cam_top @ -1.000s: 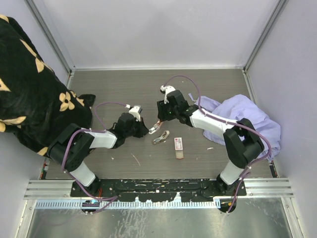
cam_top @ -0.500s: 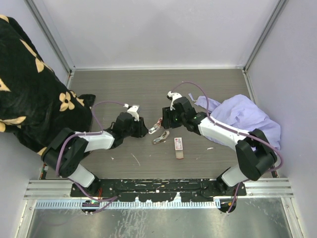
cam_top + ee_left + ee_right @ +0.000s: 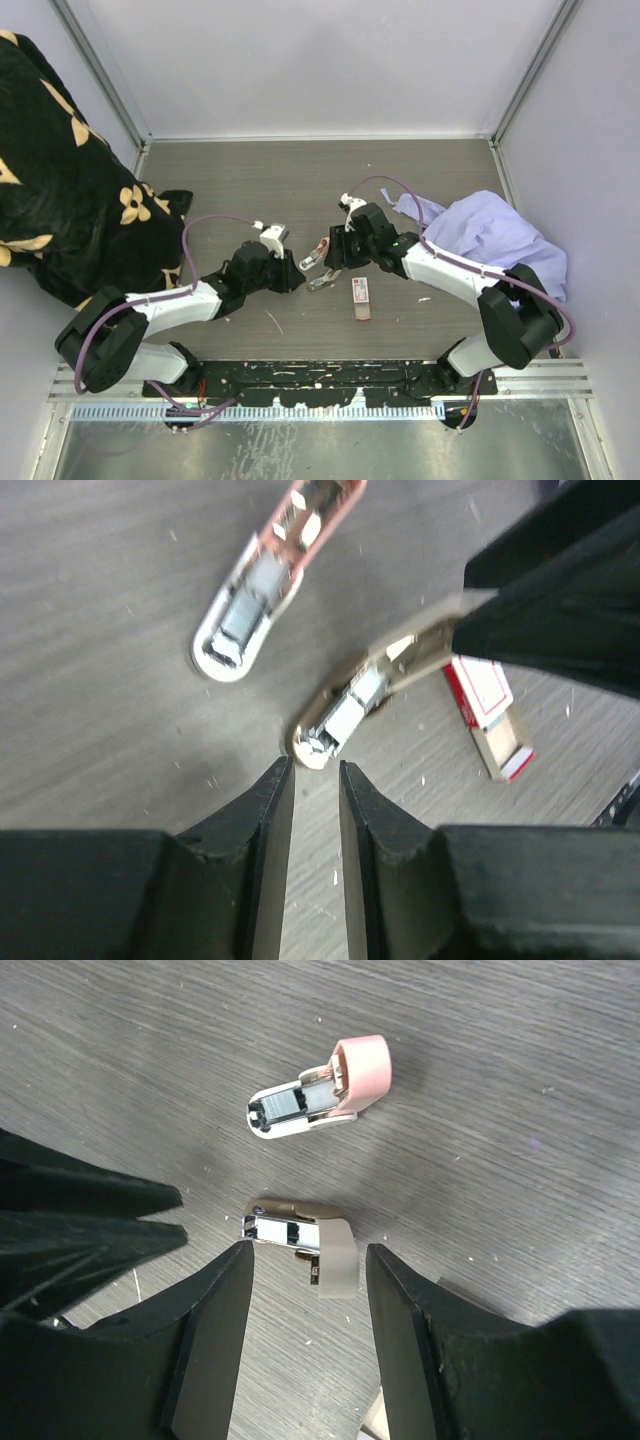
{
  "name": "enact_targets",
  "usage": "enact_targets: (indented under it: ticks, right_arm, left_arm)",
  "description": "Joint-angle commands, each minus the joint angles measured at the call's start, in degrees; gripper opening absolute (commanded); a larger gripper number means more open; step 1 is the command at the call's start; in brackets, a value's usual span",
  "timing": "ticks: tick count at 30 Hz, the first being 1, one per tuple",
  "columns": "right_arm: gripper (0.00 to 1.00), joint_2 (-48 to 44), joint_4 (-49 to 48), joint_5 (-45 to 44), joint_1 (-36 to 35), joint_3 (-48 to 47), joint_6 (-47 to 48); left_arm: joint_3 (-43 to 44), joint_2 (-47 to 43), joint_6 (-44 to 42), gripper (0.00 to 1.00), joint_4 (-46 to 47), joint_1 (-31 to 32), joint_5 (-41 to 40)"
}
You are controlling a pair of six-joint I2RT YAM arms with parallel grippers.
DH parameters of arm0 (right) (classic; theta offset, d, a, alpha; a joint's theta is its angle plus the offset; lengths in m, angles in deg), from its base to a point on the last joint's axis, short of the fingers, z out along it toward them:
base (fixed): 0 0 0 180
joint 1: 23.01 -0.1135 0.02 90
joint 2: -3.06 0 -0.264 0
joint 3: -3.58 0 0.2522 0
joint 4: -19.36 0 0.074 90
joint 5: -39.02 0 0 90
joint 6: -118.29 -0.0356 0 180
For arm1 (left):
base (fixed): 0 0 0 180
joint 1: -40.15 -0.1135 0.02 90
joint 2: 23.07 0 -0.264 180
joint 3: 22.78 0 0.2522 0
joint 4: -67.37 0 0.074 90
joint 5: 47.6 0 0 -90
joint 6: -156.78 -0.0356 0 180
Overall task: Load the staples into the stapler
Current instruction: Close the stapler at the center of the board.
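Worktop [image 3: 250, 170]: grey-brown, fine wood-grain streaks.
Pink stapler [image 3: 350, 1070]: salmon-pink cap, white base, silver metal inside.
Tan stapler [image 3: 335, 1255]: beige shell, silver channel.
Staple box [image 3: 360, 290]: red-and-white print, tan inner tray.
Blanket [image 3: 50, 150], 9 o'clock: black, tan flower motifs.
Cloth [image 3: 490, 235], 3 o'clock: plain pale lavender.

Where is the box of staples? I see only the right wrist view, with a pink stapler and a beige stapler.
Observer: In the top external view the box of staples lies on the table, to the right of the beige stapler, apart from it.
Operator: Is the box closed?
Observer: No; the left wrist view shows its tan tray slid partly out.
Operator: What is beside the right arm?
Observer: A lilac cloth, bunched at the table's right edge; the arm crosses over it.
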Motion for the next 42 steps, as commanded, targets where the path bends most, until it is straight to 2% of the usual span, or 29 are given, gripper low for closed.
enact_targets:
  ticks: [1, 8, 22, 28, 37, 42]
  right_arm:
    - [0.54, -1.03, -1.14, 0.95, -0.89, 0.0, -1.21]
    - [0.54, -1.02, -0.99, 0.08, -1.6, 0.44, -1.9]
    - [0.51, -1.7, -0.95, -1.05, -2.64, 0.64, -1.93]
    - [0.48, -0.42, -0.99, -2.27, -3.37, 0.42, -1.59]
    - [0.37, 1.3, 0.5, -6.36, -5.28, -0.77, -0.87]
    - [0.36, 1.77, 1.37, -7.95, -6.65, -1.73, -1.01]
  left_arm:
    - [-2.11, -0.78, 2.45, 0.25, -0.85, 1.82, -1.34]
    - [-1.96, 3.22, 3.28, 0.2, 1.06, 3.56, -1.33]
    - [0.73, 9.1, 1.94, 0.17, 3.48, 3.82, -1.51]
    - [0.74, 9.58, 2.19, 0.17, 4.47, 3.91, -1.6]
    - [1.02, 10.68, 2.1, 0.16, 5.13, 4.05, -1.52]
    - [1.24, 11.17, 1.94, 0.16, 5.29, 4.13, -1.46]
